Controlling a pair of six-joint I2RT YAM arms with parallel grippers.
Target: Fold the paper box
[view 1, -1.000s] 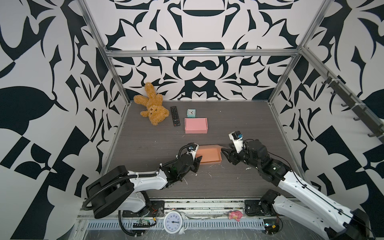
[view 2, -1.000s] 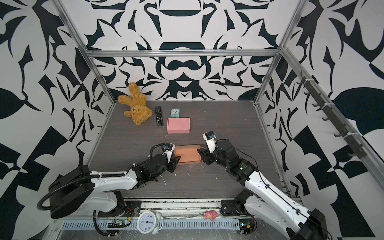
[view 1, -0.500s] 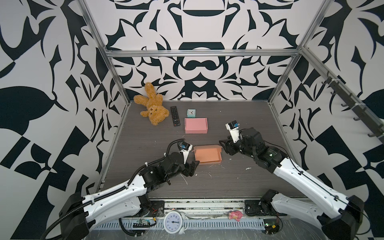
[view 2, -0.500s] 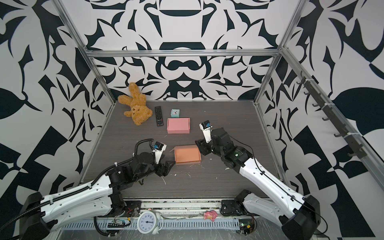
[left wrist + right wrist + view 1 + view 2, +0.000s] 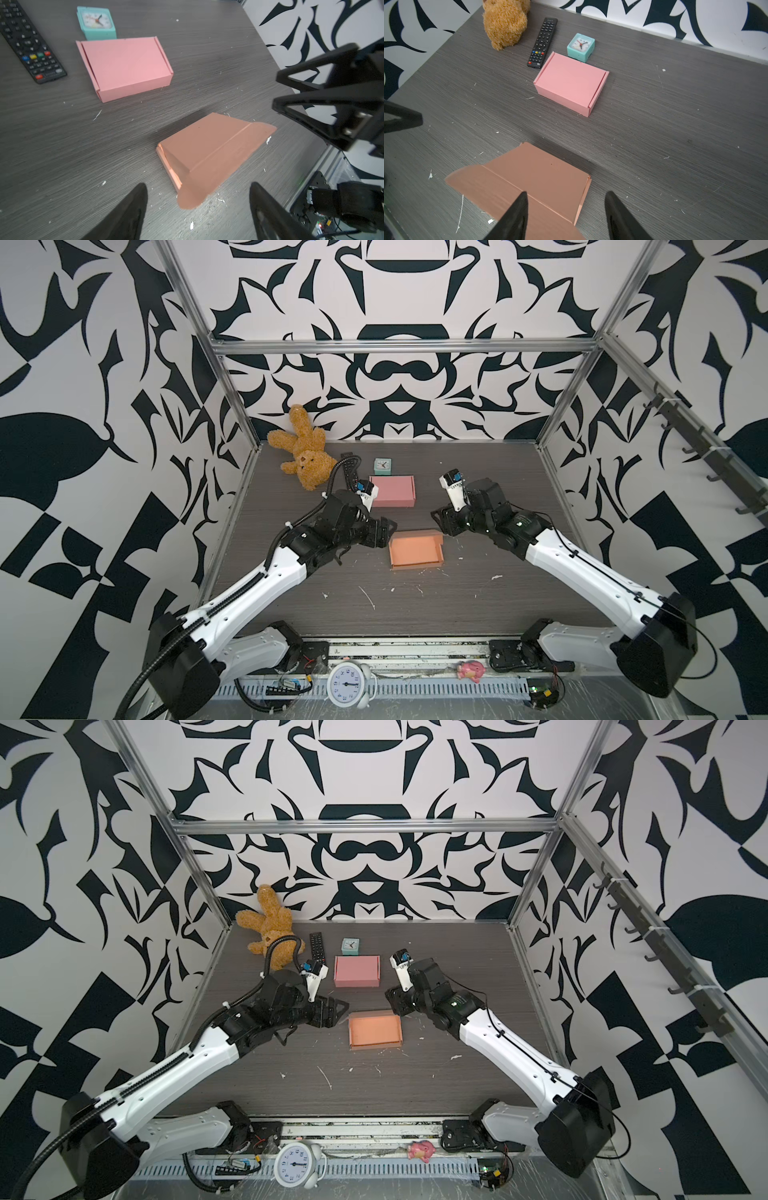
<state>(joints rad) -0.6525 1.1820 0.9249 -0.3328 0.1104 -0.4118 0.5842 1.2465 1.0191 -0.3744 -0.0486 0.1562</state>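
The paper box [image 5: 417,549] lies before a second box [image 5: 392,491] (clock [image 5: 382,465] behind that).

Robotics lab test cell: aluminium frame [image 5: 399,347], black-and-white patterned wall panels [image 5: 395,398], grey wood-grain tabletop [image 5: 457,614], slotted cable duct [image 5: 415,689] and bare circuit boards [image 5: 540,693] along the front edge.

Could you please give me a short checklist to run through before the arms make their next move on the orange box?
1. Left gripper open, off the orange box: ok.
2. Right gripper open, holding nothing: ok.
3. Lid lowered over the box: not ok, it stands open.
4. Front flap tucked in: not ok, it sticks out over the table.
5. Side tabs seated inside: cannot tell, hidden by the lid.
6. Pink box apart from the orange box: ok.
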